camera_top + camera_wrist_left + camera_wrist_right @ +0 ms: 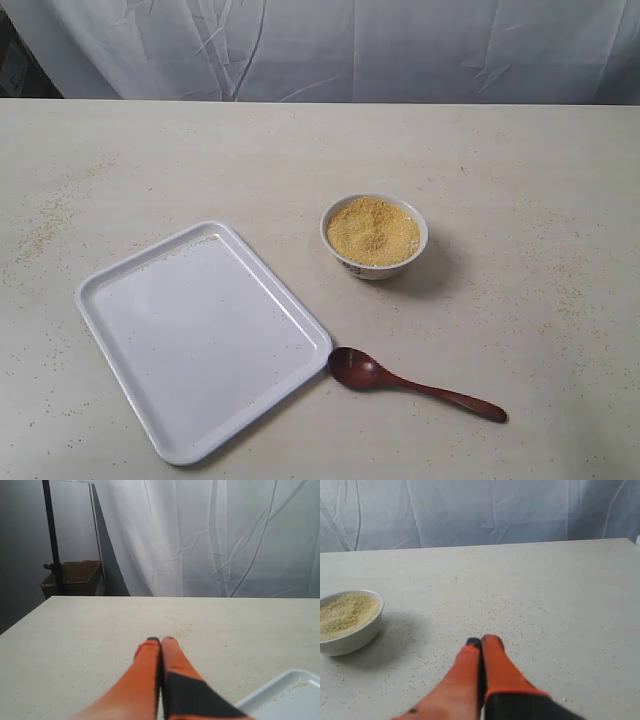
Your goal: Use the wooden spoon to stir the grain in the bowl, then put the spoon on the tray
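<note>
Easy to fumble the pickup of the dark reddish-brown glossy wooden spoon: slim, tapered, polished handle lying flat on the pale speckled tabletop, so likely to slip or roll out from between closing jaws, or to be shoved sideways by jaws coming down off-centre. Easy too to knock the oval end against the rim of the large flat white rectangular tray, just beside it at the tray's lower right edge in the exterior view; touching or not, impossible to tell. Heaped close to the rim, the fine yellow-golden grain in the small round white ceramic bowl: liable to spill over under a deep or quick stir. Probably light, that bowl, and apt to slide or tip under a sideways push with no second arm steadying it. Stray granules strewn over the tabletop, proof enough of easy scattering. As for the spoon: lower right of centre in the exterior view, below the bowl and well apart from it, hollow upward, handle running toward the lower right, seemingly clean of grain. Absent from both wrist views. Left jaws pressed together and empty, above bare tabletop near a tray corner; right jaws likewise together and empty, bowl in sight. Neither arm visible in the exterior view.
</note>
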Action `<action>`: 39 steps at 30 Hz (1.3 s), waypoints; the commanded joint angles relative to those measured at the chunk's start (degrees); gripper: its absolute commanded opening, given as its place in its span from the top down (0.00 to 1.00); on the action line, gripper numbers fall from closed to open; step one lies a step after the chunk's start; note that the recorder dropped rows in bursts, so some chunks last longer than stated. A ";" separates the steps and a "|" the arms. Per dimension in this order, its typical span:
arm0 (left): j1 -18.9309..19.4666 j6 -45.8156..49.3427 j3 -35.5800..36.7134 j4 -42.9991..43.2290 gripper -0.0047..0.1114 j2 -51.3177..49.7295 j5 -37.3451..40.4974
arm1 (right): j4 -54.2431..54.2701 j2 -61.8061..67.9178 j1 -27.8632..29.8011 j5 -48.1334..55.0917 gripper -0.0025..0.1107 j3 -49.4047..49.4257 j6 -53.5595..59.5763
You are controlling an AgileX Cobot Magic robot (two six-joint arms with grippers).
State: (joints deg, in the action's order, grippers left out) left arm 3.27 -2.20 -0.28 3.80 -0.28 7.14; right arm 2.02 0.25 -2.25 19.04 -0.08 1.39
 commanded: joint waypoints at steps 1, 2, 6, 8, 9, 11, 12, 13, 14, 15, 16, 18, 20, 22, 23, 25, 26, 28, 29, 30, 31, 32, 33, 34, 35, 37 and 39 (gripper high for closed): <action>-0.01 -0.26 0.28 0.18 0.96 0.28 0.08 | 0.02 -0.25 -0.24 -0.36 0.98 0.08 0.07; -0.01 -0.26 0.28 0.18 0.96 0.28 0.08 | 0.02 -0.25 -0.24 -0.46 0.98 0.08 0.07; -0.01 -0.26 0.28 0.18 0.96 0.28 0.08 | 0.02 -0.25 -0.24 -0.46 0.98 0.08 0.07; -0.02 -0.15 0.28 0.18 0.96 0.28 0.08 | 0.02 -0.25 -0.24 -0.46 0.98 0.08 0.07; -0.02 -0.15 0.28 0.18 0.96 0.28 0.08 | 0.02 -0.25 -0.24 -0.46 0.98 0.08 0.07; -0.02 -0.15 0.28 0.18 0.96 0.28 0.08 | 0.02 -0.25 -0.24 -1.17 0.98 0.08 0.07; -0.02 -0.15 0.28 0.18 0.96 0.28 0.08 | 0.02 -0.25 -0.24 -1.88 0.98 0.08 0.07; -0.02 -0.15 0.28 0.18 0.96 0.28 0.08 | 0.02 -0.25 -0.24 -2.80 0.98 0.08 0.07; -0.02 -0.15 0.28 0.18 0.96 0.28 0.08 | 0.02 -0.25 -0.24 -3.89 0.98 0.08 0.07; -0.02 -0.15 0.28 0.18 0.96 0.28 0.08 | 0.02 -0.25 -0.24 -5.43 0.98 0.08 0.07; -0.02 -0.26 0.28 0.18 0.96 0.28 0.08 | 0.02 -0.25 -0.24 -7.22 0.98 0.08 0.07; -0.02 -0.26 0.28 0.18 0.96 0.28 0.08 | 1.71 -0.25 -0.24 -10.66 0.98 0.08 0.07; -0.02 -0.26 0.28 0.18 0.96 0.28 0.08 | 6.76 -0.25 -0.24 -14.57 0.98 0.08 0.07; -0.02 -0.26 0.28 0.18 0.96 0.28 0.08 | 13.49 -0.25 -0.24 -19.04 0.98 0.08 0.07; -0.02 -0.26 0.28 0.18 0.96 0.28 0.08 | 16.20 -0.25 -0.24 -21.68 0.98 0.08 0.07; -0.02 -0.15 0.28 0.18 0.96 0.28 0.08 | 23.32 -0.25 -0.24 -27.47 0.98 0.08 0.07; -0.02 -0.15 0.28 0.18 0.96 0.28 0.08 | 24.61 -0.25 -0.24 -29.41 0.98 0.08 0.07; -0.02 -0.15 0.28 0.18 0.96 0.28 0.08 | 22.27 -0.25 -0.24 -29.70 0.98 -0.82 0.22; -0.02 -0.15 0.28 0.18 0.96 0.28 0.08 | 19.89 -0.25 -0.24 -28.54 0.98 -2.84 0.22; -0.02 -0.15 0.28 0.18 0.96 0.28 0.08 | 18.36 -0.25 -0.24 -26.20 0.98 -5.37 -0.08; -0.02 -0.15 0.28 0.18 0.96 0.28 0.08 | 17.65 1.31 -0.24 -23.04 0.98 -8.15 -0.07; -0.02 -0.15 0.28 0.18 0.96 0.28 0.08 | 17.64 3.24 -0.24 -19.04 0.98 -10.50 -0.07; -0.02 -0.15 0.28 0.18 0.96 0.28 0.08 | 17.75 6.29 -0.24 -14.85 0.98 -13.63 -0.07; -0.02 -0.25 0.28 0.18 0.96 0.28 0.08 | 17.87 9.91 -0.24 -10.42 0.98 -16.92 0.38; -0.02 -0.25 0.28 0.18 0.96 0.28 0.08 | 17.88 13.96 -0.24 -5.93 0.98 -20.34 1.49; -0.02 -0.25 0.28 0.18 0.96 0.28 0.08 | 19.65 22.72 -0.24 2.71 0.98 -26.57 5.74; -0.02 -0.25 0.28 0.18 0.96 0.28 0.08 | 24.13 30.83 -0.24 11.70 0.98 -32.79 12.94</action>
State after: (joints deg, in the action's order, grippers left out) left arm 3.27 -2.20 -0.28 3.82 -0.28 7.14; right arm 22.67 21.97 -2.25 18.27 -26.19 6.92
